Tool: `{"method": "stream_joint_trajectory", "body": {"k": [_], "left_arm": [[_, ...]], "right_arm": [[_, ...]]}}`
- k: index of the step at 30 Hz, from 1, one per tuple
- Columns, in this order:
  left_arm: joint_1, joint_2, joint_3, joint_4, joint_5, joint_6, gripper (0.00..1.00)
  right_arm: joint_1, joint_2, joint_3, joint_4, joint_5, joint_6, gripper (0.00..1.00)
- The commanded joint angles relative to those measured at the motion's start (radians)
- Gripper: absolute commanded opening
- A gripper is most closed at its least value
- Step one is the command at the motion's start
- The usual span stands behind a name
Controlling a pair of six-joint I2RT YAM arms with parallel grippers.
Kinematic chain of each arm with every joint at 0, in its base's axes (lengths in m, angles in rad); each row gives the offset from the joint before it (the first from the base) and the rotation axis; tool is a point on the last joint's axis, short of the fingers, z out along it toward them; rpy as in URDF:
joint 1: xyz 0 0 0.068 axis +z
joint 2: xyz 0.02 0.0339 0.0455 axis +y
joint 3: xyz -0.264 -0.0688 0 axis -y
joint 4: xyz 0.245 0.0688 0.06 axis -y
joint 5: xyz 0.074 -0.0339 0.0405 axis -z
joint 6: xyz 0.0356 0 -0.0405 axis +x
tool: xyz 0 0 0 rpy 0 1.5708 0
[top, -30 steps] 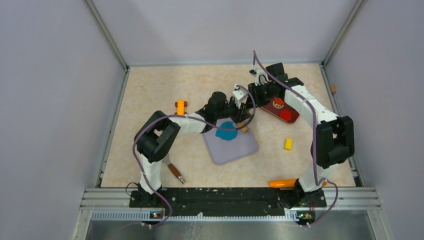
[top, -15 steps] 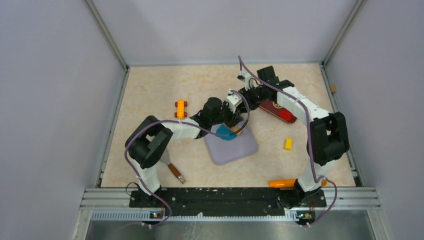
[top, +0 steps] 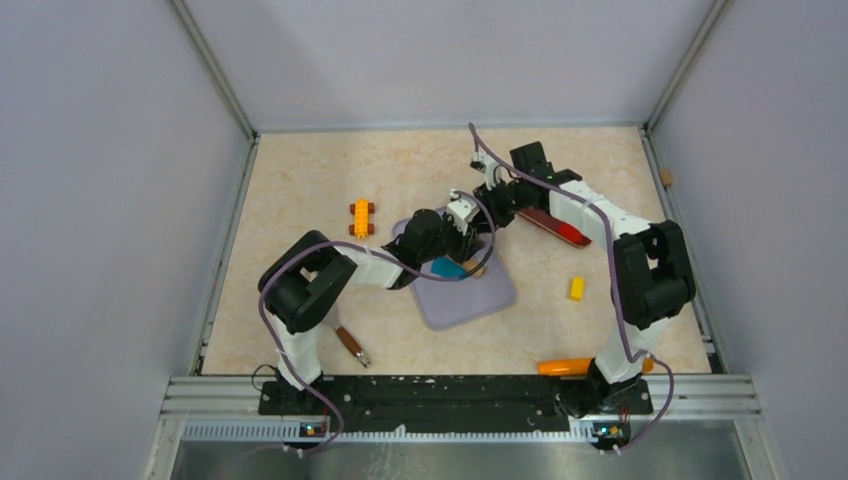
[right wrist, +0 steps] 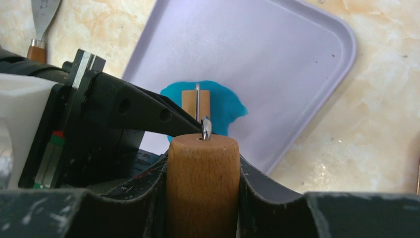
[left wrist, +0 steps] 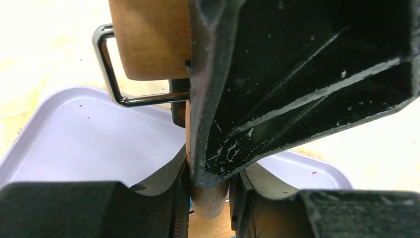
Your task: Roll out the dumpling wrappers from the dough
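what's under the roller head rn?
The dough, a flattened teal patch lying on the lavender mat. The strip directly beneath the roller head is covered, so its state can't be seen.

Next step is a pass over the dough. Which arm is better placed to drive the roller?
Left, probably: the left gripper clamps the roller by its handle. The right gripper pinches the roller's other head.

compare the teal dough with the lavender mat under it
The dough is teal, the mat lavender. The dough is a small irregular patch, the mat a much larger rounded rectangle. The roller sits on the dough, not the mat. Both lie flat.
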Motion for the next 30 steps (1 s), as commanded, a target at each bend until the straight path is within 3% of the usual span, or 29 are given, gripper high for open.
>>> {"method": "stream_joint_trajectory", "body": {"k": [1,30], "left_arm": [[0.000,0.002,-0.112,-0.071,-0.017,-0.077,0.00],[0.000,-0.096,-0.241,-0.152,0.017,-0.110,0.00]], "right_arm": [[0.059,0.015,-0.114,0.066,0.019,-0.093,0.00],[0.124,0.013,-0.250,0.177,-0.001,-0.041,0.00]]}}
